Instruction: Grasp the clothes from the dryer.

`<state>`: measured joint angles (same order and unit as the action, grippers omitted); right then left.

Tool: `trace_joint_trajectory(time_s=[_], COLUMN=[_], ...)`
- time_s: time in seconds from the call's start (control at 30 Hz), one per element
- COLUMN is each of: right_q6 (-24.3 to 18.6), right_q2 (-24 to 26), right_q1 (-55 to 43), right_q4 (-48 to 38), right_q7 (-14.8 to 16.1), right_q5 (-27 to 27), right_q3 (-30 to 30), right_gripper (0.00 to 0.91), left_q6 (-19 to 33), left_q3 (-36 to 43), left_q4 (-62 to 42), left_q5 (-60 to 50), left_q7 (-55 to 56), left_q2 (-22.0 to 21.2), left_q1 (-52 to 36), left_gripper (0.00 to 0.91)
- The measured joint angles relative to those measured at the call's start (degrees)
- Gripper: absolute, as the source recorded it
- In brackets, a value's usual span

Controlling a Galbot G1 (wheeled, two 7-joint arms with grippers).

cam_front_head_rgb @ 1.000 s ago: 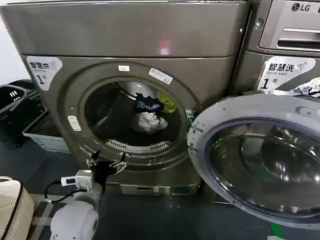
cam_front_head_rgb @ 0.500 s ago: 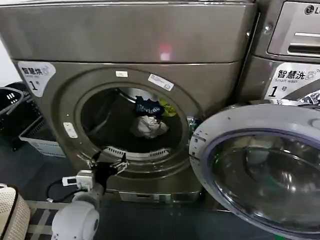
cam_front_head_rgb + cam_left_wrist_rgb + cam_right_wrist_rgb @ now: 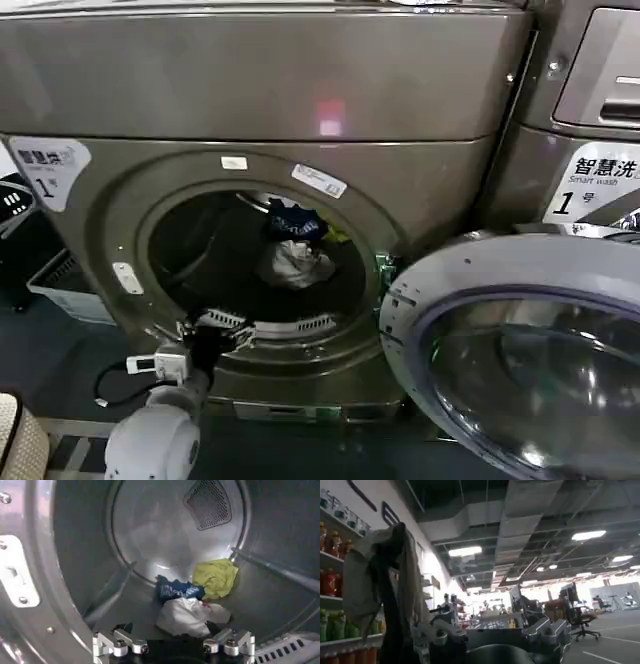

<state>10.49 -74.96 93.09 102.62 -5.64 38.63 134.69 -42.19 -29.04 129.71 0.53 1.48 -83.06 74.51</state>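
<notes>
Bronze-grey metal makes up the dryer [image 3: 250,95], whose wide round porthole ring [image 3: 120,215] carries small white stickers, and whose round glass door [image 3: 520,350], rimmed in silver-grey, hangs swung open at the machine's right side. Inside the dark drum lie the clothes [image 3: 293,245], a small bundle resting on the drum floor toward the back: in the left wrist view the white-grey garment [image 3: 187,616] lies nearest the opening, the dark navy piece with pale print [image 3: 177,589] sits just behind and touching it, and the yellow-green one [image 3: 216,577] lies beside the navy piece, up against the curved drum wall. A perforated vent panel [image 3: 207,502] shows on the drum's back wall. The left gripper [image 3: 213,330] is at the lower lip of the porthole, just at the threshold of the drum, its fingers spread apart and holding nothing; in the left wrist view the left gripper [image 3: 173,645] points straight at the bundle, which lies near but clear of its fingertips. The right gripper [image 3: 492,632] is held away from the dryer, facing out into a large room with shelves of bottles [image 3: 332,535] along one wall; its fingers stand apart and grip nothing. A second machine [image 3: 590,120] stands beside the dryer on the right.
</notes>
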Motion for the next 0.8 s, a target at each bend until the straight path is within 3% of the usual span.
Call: trace_joint_trajectory(time_s=[0.8], right_q6=[-2.17], right_q2=[-0.71], right_q1=[-0.18], right_q4=[0.23], right_q7=[1.18], right_q5=[-0.97], right_q3=[-1.22], right_gripper=[0.907], left_q6=[0.0], left_q3=[1.2], left_q4=[-4.94], left_q5=[-1.2], left_q7=[1.01], left_q2=[-0.9], left_q1=[-3.7], left_gripper=[0.907])
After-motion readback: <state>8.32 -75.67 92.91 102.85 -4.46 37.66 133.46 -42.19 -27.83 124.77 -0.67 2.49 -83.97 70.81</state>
